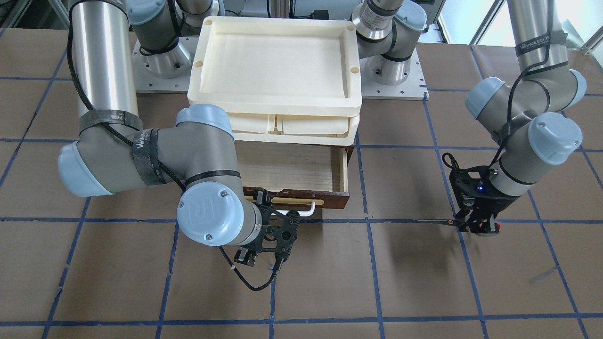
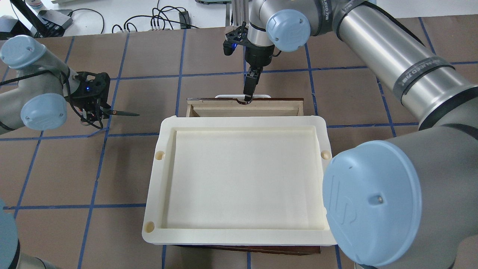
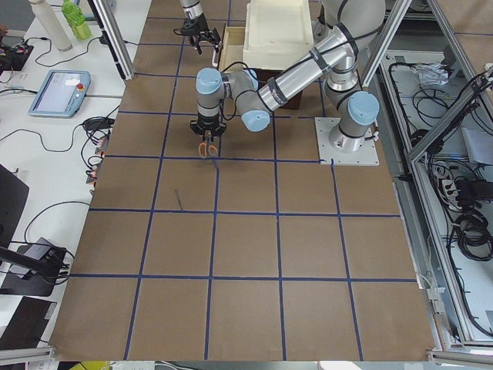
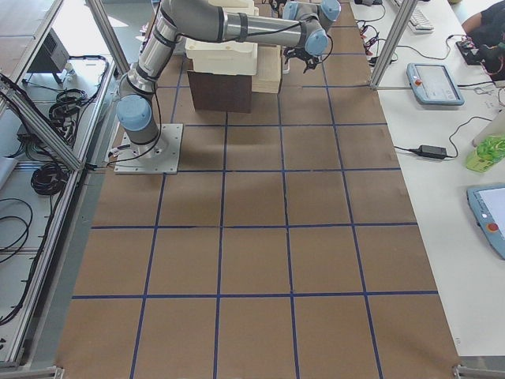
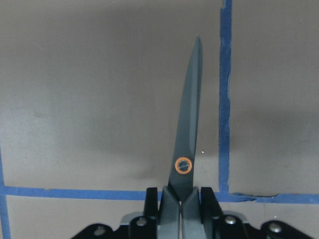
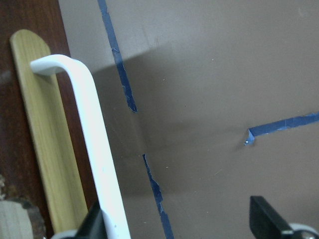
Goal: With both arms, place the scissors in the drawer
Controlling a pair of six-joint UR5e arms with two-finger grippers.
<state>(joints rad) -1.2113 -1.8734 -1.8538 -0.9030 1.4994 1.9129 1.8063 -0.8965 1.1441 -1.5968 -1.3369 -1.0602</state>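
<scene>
Scissors (image 5: 188, 124) pinched in L gripper (image 1: 476, 225); R gripper (image 2: 248, 95) spread wide at handle (image 6: 94, 149) of open drawer (image 1: 337, 200). Blades should be kept level, lowered inside w/o clipping rim.

The right arm (image 1: 101, 56) and left arm (image 1: 530, 23) are polished silver tubes joined by matt grey elbows with round light-blue caps (image 1: 553, 136). One cap on the right arm has an embossed logo (image 1: 195, 212) at nine o'clock and screws (image 1: 221, 192) at one and six. Black cables (image 1: 75, 80) run along the tubes under black straps (image 1: 537, 44) lettered REALMAN in white. The black open-frame wrist mounts (image 1: 278, 233) each show a blue light (image 1: 480, 189). Round grey bases (image 1: 393, 70) stand on white bolted plates (image 1: 414, 87).
</scene>
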